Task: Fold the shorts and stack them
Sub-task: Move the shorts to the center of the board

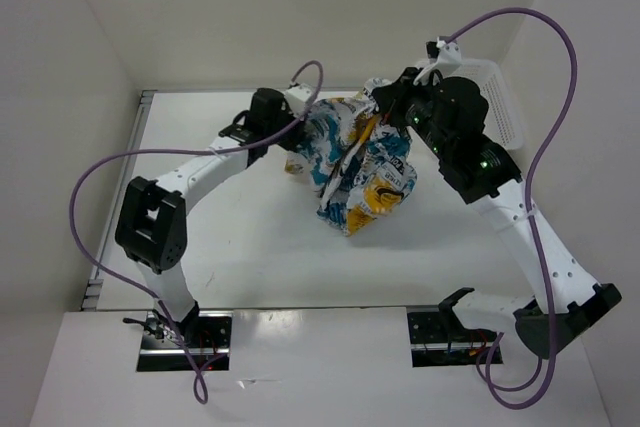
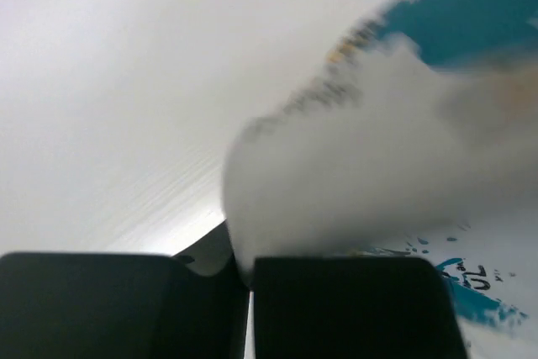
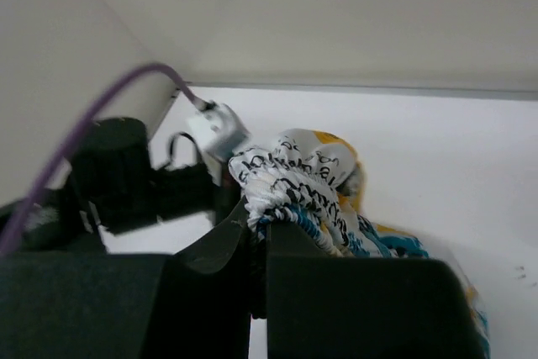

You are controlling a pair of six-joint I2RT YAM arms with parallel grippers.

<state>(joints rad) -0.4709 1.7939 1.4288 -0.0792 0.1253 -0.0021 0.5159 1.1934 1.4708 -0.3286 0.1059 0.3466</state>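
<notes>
Printed fabric shorts (image 1: 365, 172) pinched by left gripper (image 2: 245, 273) and right gripper (image 3: 257, 241), both clamped; black lettering (image 2: 471, 279) unreadable.

The shorts (image 1: 355, 162) hung from both grippers over the middle of the table (image 1: 270, 267), with the left arm (image 1: 205, 169) and the right arm (image 1: 510, 212) reaching in from each side, so there was no way through there. The white basket (image 1: 505, 112) filled the far right corner, and the near part of the table was open and bare
</notes>
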